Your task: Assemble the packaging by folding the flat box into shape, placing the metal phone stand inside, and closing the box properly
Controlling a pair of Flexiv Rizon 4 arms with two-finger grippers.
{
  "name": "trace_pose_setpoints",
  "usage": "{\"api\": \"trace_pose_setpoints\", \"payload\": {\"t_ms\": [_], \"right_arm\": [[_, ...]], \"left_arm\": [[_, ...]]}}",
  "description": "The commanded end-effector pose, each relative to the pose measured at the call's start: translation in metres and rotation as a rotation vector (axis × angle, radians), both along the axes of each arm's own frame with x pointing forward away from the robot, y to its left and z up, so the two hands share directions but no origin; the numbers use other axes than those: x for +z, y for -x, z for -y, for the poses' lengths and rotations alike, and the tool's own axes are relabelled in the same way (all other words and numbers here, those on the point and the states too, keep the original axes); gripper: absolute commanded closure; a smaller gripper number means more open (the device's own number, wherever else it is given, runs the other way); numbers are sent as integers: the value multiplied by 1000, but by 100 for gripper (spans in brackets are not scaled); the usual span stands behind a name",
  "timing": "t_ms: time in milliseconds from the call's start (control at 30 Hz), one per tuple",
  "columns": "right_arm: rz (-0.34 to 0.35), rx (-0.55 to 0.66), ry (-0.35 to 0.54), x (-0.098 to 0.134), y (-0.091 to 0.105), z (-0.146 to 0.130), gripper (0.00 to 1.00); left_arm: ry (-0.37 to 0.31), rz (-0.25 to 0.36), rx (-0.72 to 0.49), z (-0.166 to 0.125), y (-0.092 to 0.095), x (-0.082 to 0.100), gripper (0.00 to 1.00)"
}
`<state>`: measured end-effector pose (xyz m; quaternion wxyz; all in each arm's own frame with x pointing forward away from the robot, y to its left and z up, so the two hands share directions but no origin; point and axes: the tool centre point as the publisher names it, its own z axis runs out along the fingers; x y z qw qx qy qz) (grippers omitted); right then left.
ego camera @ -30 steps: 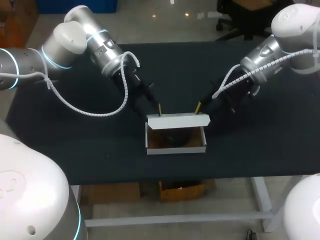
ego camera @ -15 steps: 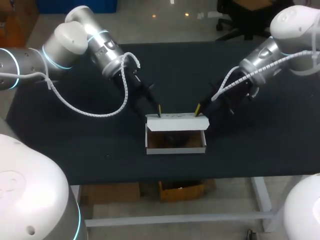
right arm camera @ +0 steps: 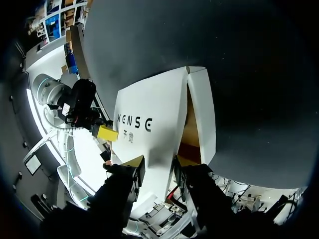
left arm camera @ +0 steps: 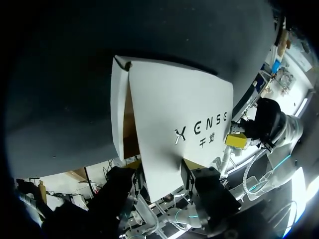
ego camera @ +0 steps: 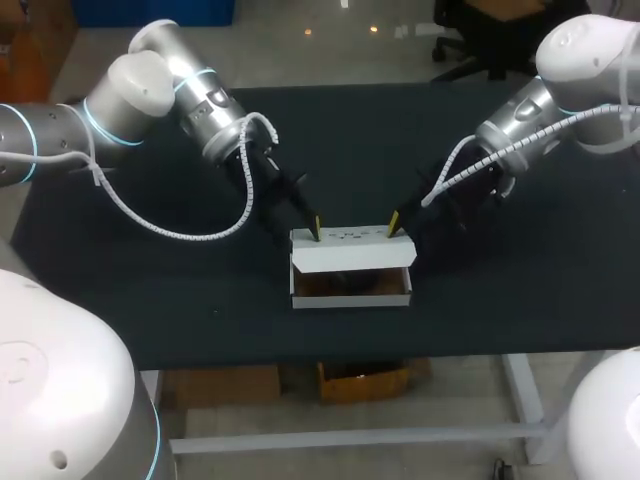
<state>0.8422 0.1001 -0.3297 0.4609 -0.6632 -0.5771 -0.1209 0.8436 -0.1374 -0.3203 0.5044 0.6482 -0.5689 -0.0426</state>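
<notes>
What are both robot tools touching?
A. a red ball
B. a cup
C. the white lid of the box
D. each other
C: the left tool and the right tool both have their yellow tips on the far edge of the white lid, which leans over the open box.
</notes>
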Motion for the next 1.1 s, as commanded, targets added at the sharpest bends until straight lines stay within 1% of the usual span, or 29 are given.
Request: {"api": "trace_pose_setpoints", "payload": {"t_ms": [33,233,600,767,900,1100], "right_arm": [[6,2,1,-2,0,-4,63],[12,10,5,-6,2,-3,62],[26,21,11,-9,3,1,59],[42,43,26,-12,3,2,58],[63,57,42,-13,4,1,55],[72,69,50,-16,3,-1,55]], "left_arm": [[-10,10,-2,3,2,-1,54],[-31,31,-4,1,4,-2,54],[-43,59,-4,-4,5,-1,53],[-55,83,-8,-6,6,0,53],[-60,99,-13,-7,7,-1,53],[-77,149,-23,-8,7,1,52]]}}
